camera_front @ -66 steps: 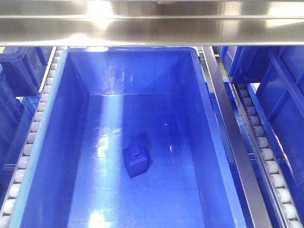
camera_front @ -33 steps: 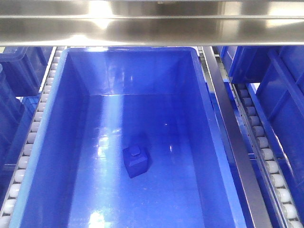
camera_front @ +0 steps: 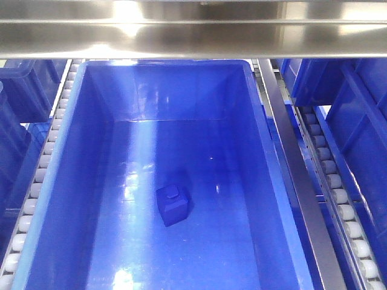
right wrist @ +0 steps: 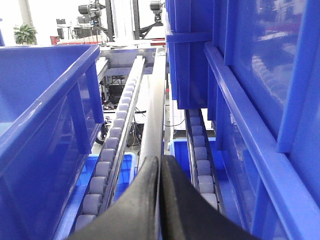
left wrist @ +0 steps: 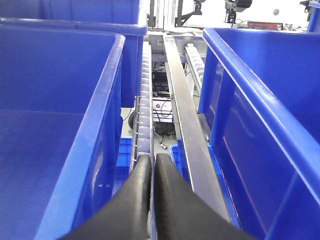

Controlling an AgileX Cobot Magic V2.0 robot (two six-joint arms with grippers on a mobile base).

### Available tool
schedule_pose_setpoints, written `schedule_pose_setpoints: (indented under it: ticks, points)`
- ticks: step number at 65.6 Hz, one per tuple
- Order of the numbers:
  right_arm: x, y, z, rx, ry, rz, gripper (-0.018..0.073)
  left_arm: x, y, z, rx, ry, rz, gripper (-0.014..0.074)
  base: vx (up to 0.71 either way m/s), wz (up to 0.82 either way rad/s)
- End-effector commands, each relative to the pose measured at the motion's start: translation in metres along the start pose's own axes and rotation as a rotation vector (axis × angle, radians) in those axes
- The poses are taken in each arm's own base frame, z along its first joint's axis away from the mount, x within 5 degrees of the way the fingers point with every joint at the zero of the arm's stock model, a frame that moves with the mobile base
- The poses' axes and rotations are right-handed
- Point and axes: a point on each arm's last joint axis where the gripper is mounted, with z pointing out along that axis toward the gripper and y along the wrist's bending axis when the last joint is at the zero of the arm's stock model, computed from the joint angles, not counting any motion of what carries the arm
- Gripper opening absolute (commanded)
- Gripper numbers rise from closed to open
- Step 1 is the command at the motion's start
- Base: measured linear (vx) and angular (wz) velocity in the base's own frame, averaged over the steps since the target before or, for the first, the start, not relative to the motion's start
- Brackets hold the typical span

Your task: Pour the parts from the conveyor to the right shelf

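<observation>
Inside the big blue bin [camera_front: 72, 199] lies one blue part [camera_front: 173, 205]; both pincers [left wrist: 152, 162] [right wrist: 160, 162] pressed together, empty

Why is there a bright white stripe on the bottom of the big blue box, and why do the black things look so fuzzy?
Front view: the stripe is lamp glare on the glossy bin floor beside the blue part; the steel beam glares too. Left wrist view: the shut left gripper sits too near the lens, so it blurs. Right wrist view: same for the right gripper.

Blue part [camera_front: 173, 204]: boxy block, square stud up | lies alone on bin floor | right shelf [camera_front: 290, 151]: steel rails, white rollers
</observation>
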Motion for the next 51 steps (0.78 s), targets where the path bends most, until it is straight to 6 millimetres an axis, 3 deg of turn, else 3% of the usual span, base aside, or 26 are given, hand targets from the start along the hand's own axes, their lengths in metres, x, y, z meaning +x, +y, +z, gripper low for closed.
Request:
schedule_pose_setpoints:
  ticks: [1,51]
  points:
    - [-0.0041,0.0002,-0.0008,-0.001,-0.072,-0.012,-0.0004,-0.0138,-0.0028,-0.0026,0.030,-0.104,-0.004,-0.0006,0.00,0.00]
    - [-0.0041,0.0002,-0.0008,-0.001,-0.072,-0.012,-0.0004,-0.0138,-0.0028,-0.0026,0.030,-0.104,-0.004,-0.0006,0.00,0.00]
